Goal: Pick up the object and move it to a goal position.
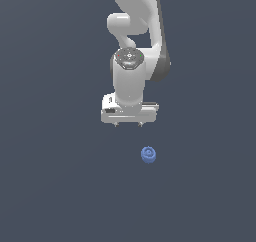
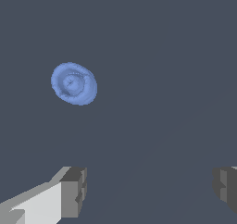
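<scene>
The object (image 1: 148,154) is a small blue roundish knob with a ringed top, lying on the dark grey floor. It lies nearer the camera than the white arm's gripper (image 1: 128,124) and a little toward the exterior view's right of it. The gripper hangs pointing down, apart from the object, and its short fingertips (image 1: 140,124) barely show under the hand. In the wrist view the object (image 2: 73,84) lies ahead of the gripper (image 2: 148,190), outside the wide gap between the two grey fingers (image 2: 74,190). The gripper is open and holds nothing.
The white arm (image 1: 135,46) rises behind the gripper toward the top of the exterior view. The floor (image 1: 60,186) is a plain dark grey surface with nothing else visible on it.
</scene>
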`<action>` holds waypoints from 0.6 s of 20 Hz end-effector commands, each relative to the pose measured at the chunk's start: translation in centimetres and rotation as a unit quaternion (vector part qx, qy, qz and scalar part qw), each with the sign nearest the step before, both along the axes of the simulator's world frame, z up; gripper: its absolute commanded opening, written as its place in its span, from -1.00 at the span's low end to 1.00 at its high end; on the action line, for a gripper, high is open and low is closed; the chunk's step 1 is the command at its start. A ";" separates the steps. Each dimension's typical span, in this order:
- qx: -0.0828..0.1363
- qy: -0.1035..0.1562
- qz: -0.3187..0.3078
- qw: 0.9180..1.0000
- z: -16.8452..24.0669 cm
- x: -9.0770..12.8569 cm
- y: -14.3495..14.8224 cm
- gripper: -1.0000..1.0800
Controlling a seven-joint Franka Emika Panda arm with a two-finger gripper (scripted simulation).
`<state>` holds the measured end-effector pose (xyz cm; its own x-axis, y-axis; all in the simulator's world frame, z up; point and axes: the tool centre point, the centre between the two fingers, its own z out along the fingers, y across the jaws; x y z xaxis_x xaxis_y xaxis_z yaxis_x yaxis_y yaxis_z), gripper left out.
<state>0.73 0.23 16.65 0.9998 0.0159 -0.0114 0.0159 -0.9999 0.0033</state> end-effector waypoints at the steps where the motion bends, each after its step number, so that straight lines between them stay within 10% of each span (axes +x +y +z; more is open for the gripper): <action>1: 0.000 0.000 0.000 1.000 0.0 0.0 0.0 0.92; 12: 0.006 0.021 -0.009 1.000 -1.7 -1.1 1.3 0.92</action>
<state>-0.30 1.54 15.01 0.9987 0.0006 -0.0519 0.0001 -1.0000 -0.0084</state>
